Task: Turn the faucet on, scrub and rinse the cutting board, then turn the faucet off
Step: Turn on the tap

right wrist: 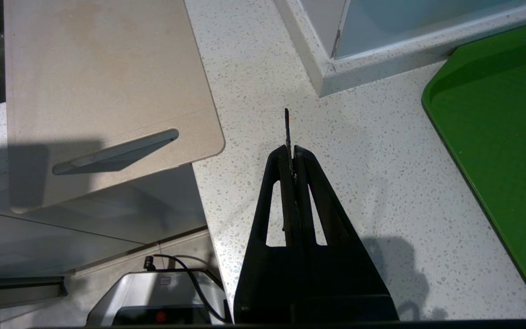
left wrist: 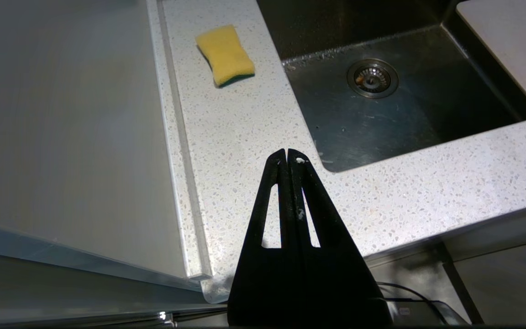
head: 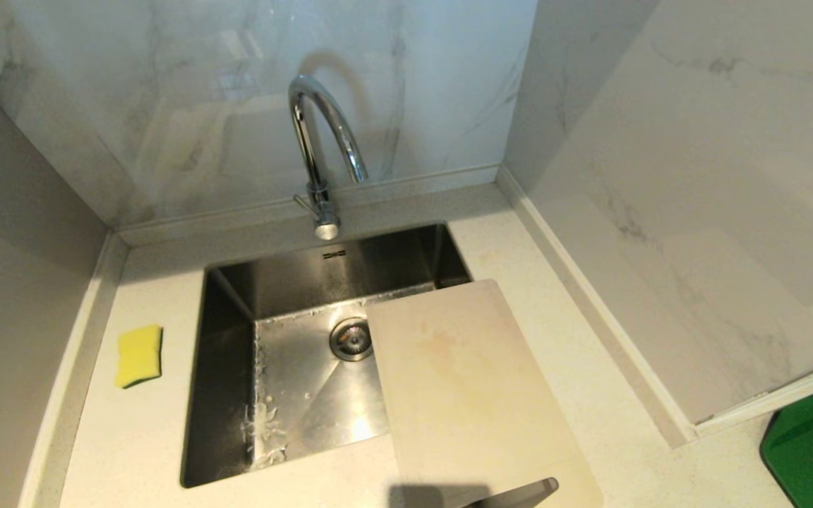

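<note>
Cutting board point(head: 470, 381): beige, faintly stained, lying flat across the right side of the sink point(head: 237, 296) and onto the countertop point(head: 138, 437), slot handle at the near end, which juts past the counter's front edge. Faucet point(head: 318, 152): chrome gooseneck behind the sink, spout arched over the basin. Sponge point(head: 139, 355): yellow, on the counter left of the sink. Left gripper point(left wrist: 287, 161): fingers pressed together, empty, above the near counter edge. Right gripper point(right wrist: 293, 157): likewise closed, holding nothing, above the counter right of the board. Green tray point(right wrist: 500, 119): far right.
</note>
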Tool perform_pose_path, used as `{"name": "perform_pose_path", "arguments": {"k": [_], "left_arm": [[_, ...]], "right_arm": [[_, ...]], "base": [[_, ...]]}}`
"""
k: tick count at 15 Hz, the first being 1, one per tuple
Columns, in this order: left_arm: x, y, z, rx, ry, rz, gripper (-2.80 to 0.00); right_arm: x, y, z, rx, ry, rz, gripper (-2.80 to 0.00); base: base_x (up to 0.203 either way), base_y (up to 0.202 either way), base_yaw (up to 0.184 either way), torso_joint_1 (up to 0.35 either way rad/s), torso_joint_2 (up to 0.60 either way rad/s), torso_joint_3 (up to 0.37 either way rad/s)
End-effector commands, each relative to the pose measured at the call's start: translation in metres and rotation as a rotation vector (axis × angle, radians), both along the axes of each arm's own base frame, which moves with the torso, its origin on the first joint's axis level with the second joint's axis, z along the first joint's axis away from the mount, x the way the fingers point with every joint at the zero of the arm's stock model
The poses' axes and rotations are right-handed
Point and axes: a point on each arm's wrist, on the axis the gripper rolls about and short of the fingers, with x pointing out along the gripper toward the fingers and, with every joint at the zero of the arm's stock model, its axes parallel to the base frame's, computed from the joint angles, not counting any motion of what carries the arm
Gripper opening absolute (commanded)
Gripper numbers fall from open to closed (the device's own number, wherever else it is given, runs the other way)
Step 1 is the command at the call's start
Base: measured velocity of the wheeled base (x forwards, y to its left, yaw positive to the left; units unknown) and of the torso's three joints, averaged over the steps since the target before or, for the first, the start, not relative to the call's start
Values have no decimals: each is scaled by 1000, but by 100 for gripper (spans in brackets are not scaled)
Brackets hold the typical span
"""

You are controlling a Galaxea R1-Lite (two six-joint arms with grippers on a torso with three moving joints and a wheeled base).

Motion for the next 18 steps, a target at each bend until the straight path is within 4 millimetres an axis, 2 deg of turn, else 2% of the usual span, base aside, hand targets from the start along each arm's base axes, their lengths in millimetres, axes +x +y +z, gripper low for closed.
{"name": "perform_pose_path", "arguments": {"k": [1,18], "left_arm": [[0,0,0,0,-1,0,-280],[0,0,0,-12,-1,6,-280]], "right_arm": [[0,0,0,0,0,0,-280],[0,0,0,0,-1,0,-280]], "base": [[0,0,0,0,0,0],[0,0,0,0,0,0]]}}
